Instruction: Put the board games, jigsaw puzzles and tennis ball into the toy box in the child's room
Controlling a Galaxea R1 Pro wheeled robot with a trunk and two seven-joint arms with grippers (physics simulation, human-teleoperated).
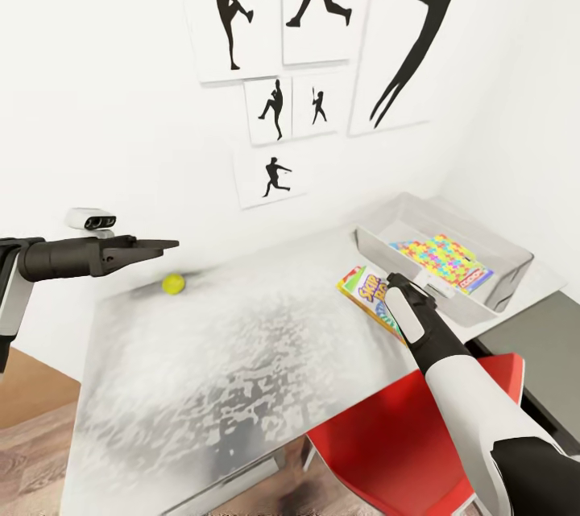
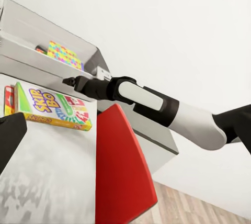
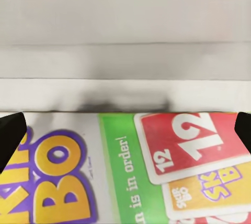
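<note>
On the white glossy desk (image 1: pixel 242 355), the right gripper (image 1: pixel 398 282) hovers just over the flat Skip-Bo box (image 1: pixel 366 295), its jaws spread wide and holding nothing. This box lies beside the grey flared toy box (image 1: pixel 491 299), which contains a colourful jigsaw puzzle (image 1: pixel 439 258). The left gripper (image 1: pixel 157 245) looks open and empty, near the small round tennis ball (image 1: pixel 173 284).
</note>
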